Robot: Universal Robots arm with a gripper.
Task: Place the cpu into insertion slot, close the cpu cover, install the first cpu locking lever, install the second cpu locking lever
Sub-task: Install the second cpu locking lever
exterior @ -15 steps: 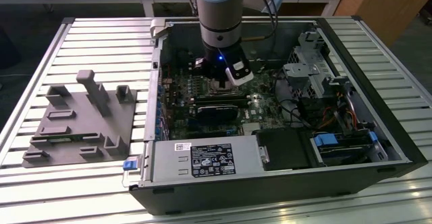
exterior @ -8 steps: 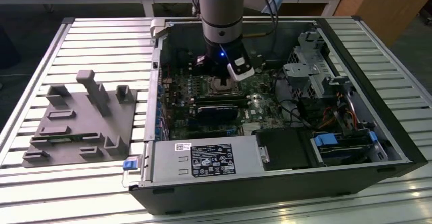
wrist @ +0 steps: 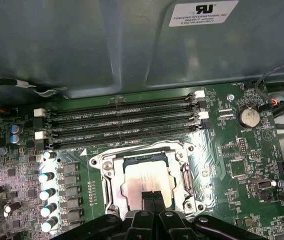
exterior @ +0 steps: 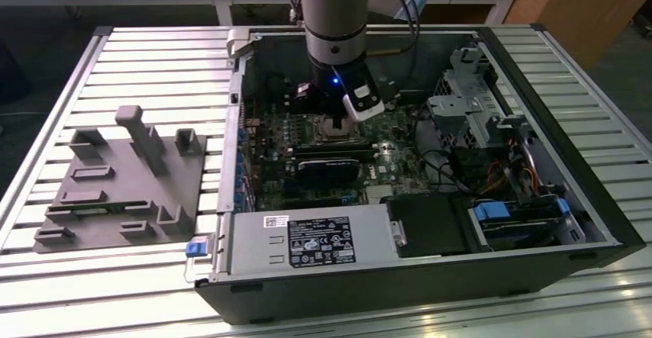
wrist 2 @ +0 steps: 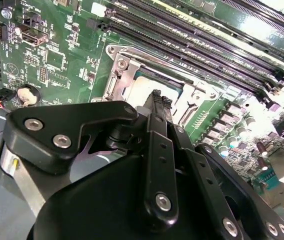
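Note:
The cpu (wrist: 144, 176), a dull silver square, lies in the insertion slot (exterior: 334, 130) on the green board inside the open computer case. The cpu cover (wrist: 108, 175), a silvery frame, lies flat around the chip, whose top shows through its cut-out. A thin metal lever rod (wrist: 132, 148) runs along the socket's side next to the memory slots. My gripper (wrist: 152, 198) hangs just above the socket edge, fingers pressed together with nothing between them. In the second wrist view the gripper (wrist 2: 155, 98) points down at the cpu (wrist 2: 149, 84) and cover (wrist 2: 118, 75).
Long black memory slots (wrist: 122, 122) run beside the socket. A black graphics card (exterior: 328, 172), the power supply (exterior: 305, 243) and a drive cage (exterior: 463, 101) crowd the case. A grey fixture plate (exterior: 122, 185) lies on the slatted table at the exterior view's left.

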